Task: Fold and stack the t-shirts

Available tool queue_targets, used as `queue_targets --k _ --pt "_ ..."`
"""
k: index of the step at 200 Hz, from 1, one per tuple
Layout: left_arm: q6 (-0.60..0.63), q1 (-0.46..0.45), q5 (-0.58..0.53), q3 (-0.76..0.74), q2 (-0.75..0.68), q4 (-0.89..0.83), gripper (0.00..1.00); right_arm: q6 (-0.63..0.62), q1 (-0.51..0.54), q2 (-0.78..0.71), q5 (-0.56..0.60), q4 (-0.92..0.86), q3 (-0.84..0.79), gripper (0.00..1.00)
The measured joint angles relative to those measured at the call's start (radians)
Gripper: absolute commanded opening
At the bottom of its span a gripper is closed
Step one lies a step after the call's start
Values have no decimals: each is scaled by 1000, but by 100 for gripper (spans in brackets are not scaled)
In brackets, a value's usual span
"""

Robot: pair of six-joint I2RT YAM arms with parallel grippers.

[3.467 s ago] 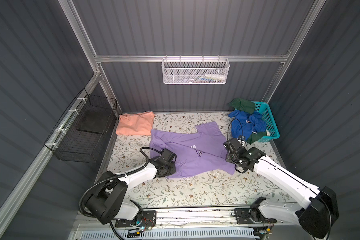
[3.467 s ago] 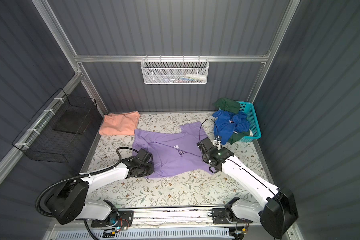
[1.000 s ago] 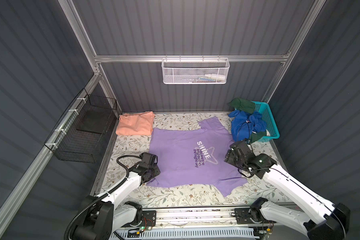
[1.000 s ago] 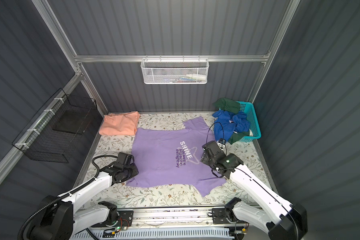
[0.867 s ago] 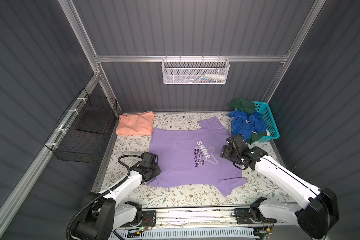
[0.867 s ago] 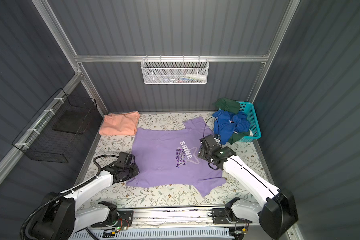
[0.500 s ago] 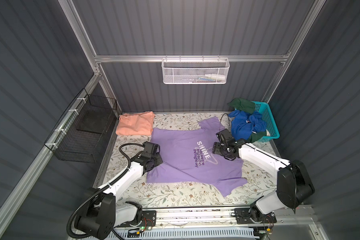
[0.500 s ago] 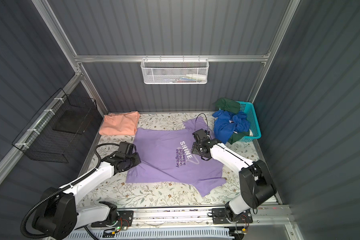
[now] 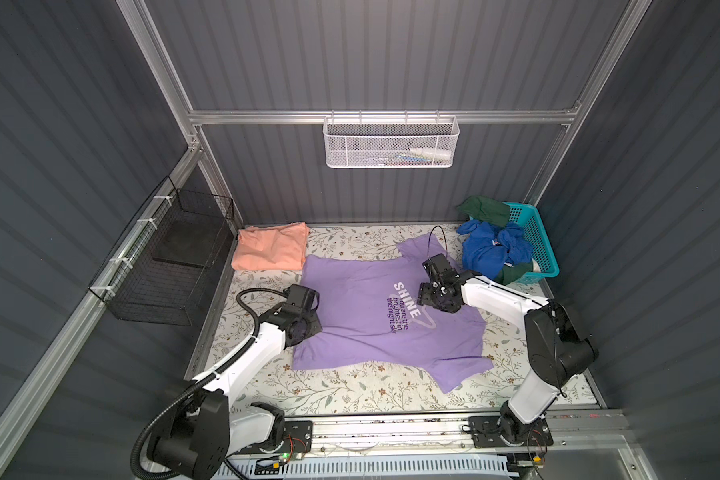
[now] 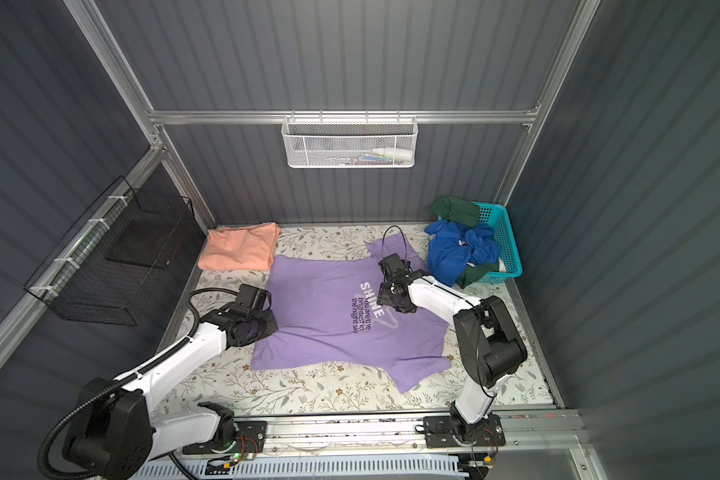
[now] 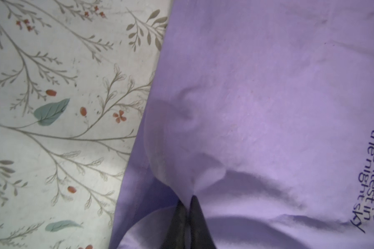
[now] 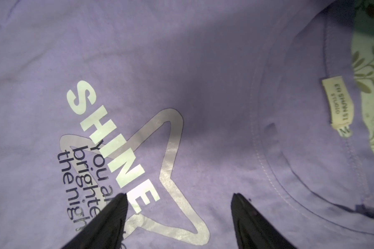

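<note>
We are pinching one purple t-shirt (image 9: 358,316) with left gripper (image 11: 190,200), right gripper (image 12: 179,195) spread above it; one salmon t-shirt (image 9: 271,251) lying at eleven o'clock.

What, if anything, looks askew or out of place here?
The lavender t-shirt lies crooked, its hem puckered where the shut left claw pinches it. Blue and green clothes spill over the rim of the turquoise basket.

Lavender-purple cotton tee (image 9: 362,316) with "SHINE" lettering spread flat mid-tabletop; plain salmon-orange tee (image 9: 271,251) folded, far-left corner.
</note>
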Motion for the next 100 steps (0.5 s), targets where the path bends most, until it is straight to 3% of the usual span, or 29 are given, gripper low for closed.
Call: queue_targets --k 47,79,91,100 --pt "-76 -32 12 -19 -113 -108 14 -15 -14 0 -20 0 0 77" --pt "-137 -61 13 -53 -150 -182 23 -29 -16 0 -40 1 0 77" --pt "-160 -62 12 -73 -161 -208 29 -32 -16 -1 -48 2 0 77" --pt "-177 -62 10 -83 -171 -225 40 -35 -16 -3 -53 1 0 79"
